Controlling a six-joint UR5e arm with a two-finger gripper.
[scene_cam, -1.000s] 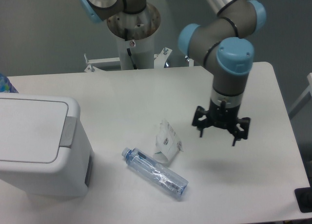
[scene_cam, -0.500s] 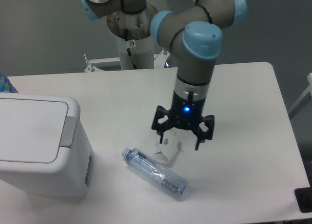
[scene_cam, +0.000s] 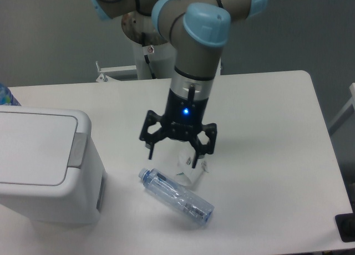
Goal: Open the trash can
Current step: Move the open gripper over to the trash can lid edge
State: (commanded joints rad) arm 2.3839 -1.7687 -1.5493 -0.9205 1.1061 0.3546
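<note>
Trash can (scene_cam: 44, 166) lid remains shut at lower left; the open, empty hand (scene_cam: 176, 147) has swung leftward toward it.

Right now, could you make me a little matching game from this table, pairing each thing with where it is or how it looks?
Things:
1. trash can
2. clear bottle
3. gripper
4. white packet

Descriptions:
A. black, fingers spread, above the table
B. lying on its side, nearest the front edge
C. white, lid down, at the left
D. crumpled, partly hidden beneath the gripper

Pairs: 1-C, 2-B, 3-A, 4-D
</note>
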